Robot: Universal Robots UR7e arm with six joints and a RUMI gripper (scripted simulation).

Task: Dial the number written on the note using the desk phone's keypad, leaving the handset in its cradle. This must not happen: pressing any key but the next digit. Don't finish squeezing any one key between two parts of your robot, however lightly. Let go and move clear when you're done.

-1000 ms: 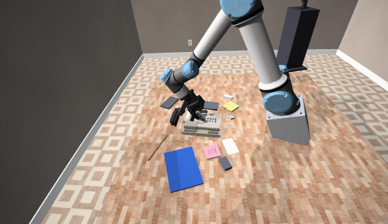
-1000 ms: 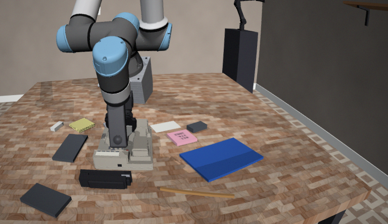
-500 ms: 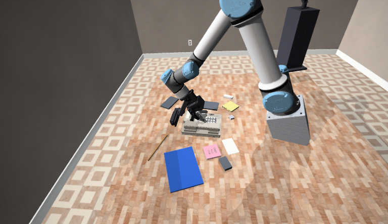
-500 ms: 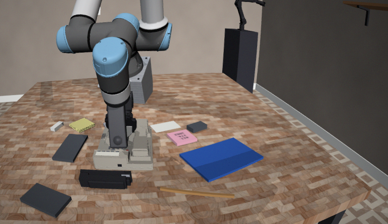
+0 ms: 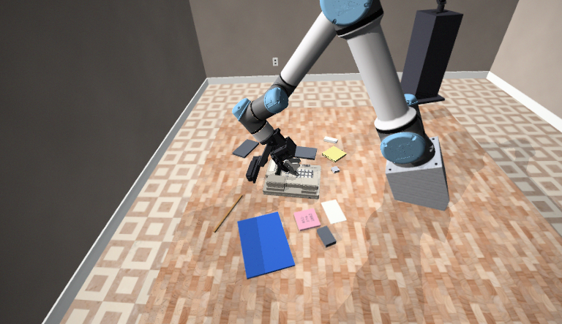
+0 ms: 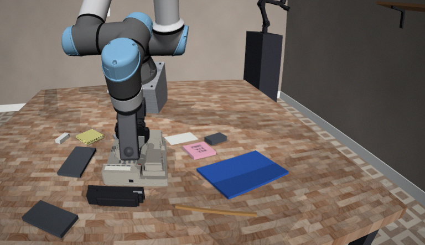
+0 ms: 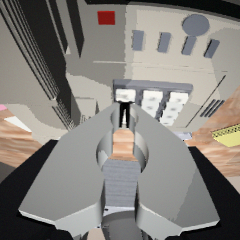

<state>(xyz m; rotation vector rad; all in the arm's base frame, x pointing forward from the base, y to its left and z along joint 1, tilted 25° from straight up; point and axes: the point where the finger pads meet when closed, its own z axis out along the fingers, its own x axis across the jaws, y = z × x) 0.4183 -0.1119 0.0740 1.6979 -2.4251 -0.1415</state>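
Observation:
The beige desk phone (image 5: 308,191) (image 6: 125,176) (image 7: 150,55) stands in the middle of the table. Its handset (image 5: 276,181) (image 6: 153,163) lies in the cradle. My gripper (image 5: 293,172) (image 7: 125,103) is shut with nothing between the fingers. It points down at the keypad (image 5: 306,173) (image 7: 160,102). In the wrist view the joined tips are over the left column's top white key; I cannot tell whether they touch it. The gripper body hides the keypad in the exterior view. The pink note (image 5: 306,219) (image 6: 199,150) lies flat beside the phone, its writing too small to read.
Around the phone lie a blue book (image 5: 265,243) (image 6: 242,173), a pencil (image 5: 225,216) (image 6: 216,210), a white card (image 5: 333,211), a yellow pad (image 5: 334,153) (image 6: 89,136), a black box (image 6: 114,195), dark slabs (image 6: 76,161) (image 6: 50,218) and a small grey block (image 5: 326,236).

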